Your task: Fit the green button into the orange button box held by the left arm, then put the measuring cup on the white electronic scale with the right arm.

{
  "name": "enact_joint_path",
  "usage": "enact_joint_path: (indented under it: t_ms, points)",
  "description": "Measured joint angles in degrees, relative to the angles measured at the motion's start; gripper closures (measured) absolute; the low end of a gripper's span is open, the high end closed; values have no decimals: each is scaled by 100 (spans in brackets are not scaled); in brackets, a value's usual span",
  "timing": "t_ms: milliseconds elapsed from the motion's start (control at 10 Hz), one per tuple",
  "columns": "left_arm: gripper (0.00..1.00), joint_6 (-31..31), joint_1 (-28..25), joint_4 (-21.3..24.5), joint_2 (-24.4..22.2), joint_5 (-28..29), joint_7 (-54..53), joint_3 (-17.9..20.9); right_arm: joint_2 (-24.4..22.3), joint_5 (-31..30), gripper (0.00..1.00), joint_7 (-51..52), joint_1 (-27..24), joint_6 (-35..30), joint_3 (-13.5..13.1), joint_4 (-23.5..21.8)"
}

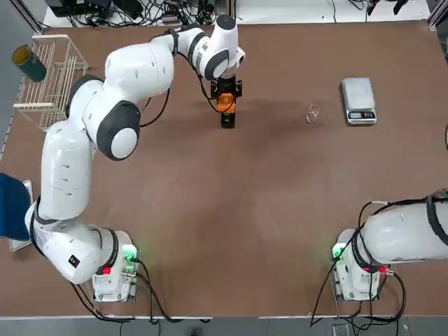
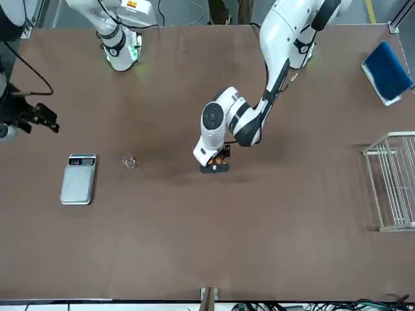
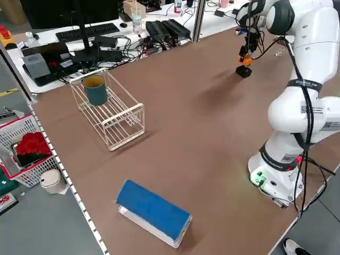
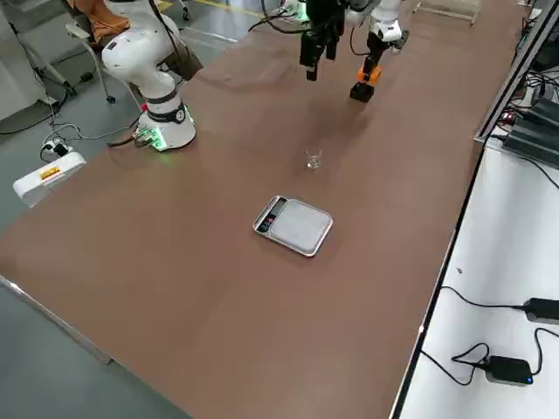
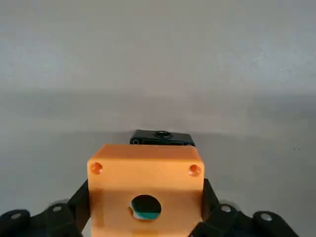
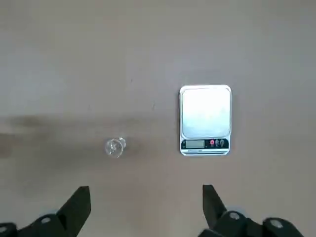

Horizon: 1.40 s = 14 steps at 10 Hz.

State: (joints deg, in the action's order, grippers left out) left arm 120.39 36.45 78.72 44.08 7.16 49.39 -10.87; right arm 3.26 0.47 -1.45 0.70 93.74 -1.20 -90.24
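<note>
The left gripper (image 1: 225,98) reaches to the far middle of the brown table (image 1: 231,224), its fingers clamped on the sides of the orange button box (image 5: 146,190); the box hangs in the air with a small black block (image 5: 162,138) attached to its underside; its holed face looks toward the wrist camera, a green button (image 5: 146,214) showing in the hole. The right gripper (image 6: 145,207) hovers spread wide and empty above the clear measuring cup (image 6: 115,146); beside the cup lies the white electronic scale (image 6: 205,120), long axis toward its display end, which faces the robot.
</note>
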Motion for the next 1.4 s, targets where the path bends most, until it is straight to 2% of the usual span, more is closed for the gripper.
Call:
enact_joint_path:
  t_ms: [300,500,1000,1200,1400]
  points:
    - [13,30,2,0,1,0,4,-2,327,14,0,-830,185,206,300,-34]
    - [13,60,5,1,2,0,8,-3,433,17,0,-1182,246,1011,495,-669]
    - [13,158,21,91,11,0,34,-5,519,22,0,-1986,517,3255,677,-2681]
    - [13,178,26,91,11,0,45,-7,575,22,0,-2053,520,3767,711,-3155]
    - [13,221,54,91,11,0,51,-9,826,25,1,-2058,519,4345,711,-3465]
